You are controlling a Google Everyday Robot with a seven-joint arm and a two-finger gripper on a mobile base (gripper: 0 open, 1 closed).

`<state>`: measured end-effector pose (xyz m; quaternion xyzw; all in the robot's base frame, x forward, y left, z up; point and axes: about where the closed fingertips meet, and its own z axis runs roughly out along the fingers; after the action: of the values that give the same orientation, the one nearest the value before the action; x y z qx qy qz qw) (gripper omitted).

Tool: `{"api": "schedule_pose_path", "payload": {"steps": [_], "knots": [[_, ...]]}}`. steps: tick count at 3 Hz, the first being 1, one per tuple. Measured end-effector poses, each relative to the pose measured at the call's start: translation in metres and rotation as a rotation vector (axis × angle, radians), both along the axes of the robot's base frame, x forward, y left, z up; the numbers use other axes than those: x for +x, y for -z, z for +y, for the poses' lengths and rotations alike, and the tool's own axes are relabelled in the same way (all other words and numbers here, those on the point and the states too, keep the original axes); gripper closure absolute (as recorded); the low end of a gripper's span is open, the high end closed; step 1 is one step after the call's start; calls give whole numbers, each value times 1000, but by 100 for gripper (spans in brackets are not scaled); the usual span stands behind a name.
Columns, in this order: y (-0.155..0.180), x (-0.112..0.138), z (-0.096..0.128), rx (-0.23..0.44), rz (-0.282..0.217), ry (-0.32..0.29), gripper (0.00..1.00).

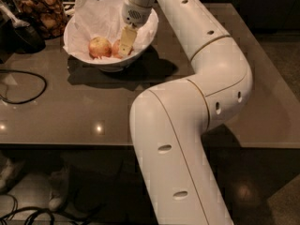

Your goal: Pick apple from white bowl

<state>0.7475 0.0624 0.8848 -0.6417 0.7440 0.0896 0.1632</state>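
Note:
The white bowl (140, 42), lined with crumpled white paper, stands at the back left of the brown table. Two apples lie in it side by side. The left one (99, 47) is paler and yellowish with a red blush. The reddish-orange apple (115, 48) lies to its right, partly hidden behind my gripper. My gripper (124, 42) reaches down into the bowl from the back right, its cream-coloured tip right at that apple's right side. I cannot see whether it touches or holds the apple.
A glass jar of brown snacks (42, 11) stands just left of the bowl, with a dark object (21, 34) in front of it. A black cable (23, 86) loops on the table's left. My white arm (197, 102) spans the table's middle and front edge.

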Motion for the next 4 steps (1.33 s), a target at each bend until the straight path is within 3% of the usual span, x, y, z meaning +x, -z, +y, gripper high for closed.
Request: {"api": "schedule_pose_path", "payload": {"steps": [4], "knots": [[20, -4, 8, 31, 61, -13, 38]]}}
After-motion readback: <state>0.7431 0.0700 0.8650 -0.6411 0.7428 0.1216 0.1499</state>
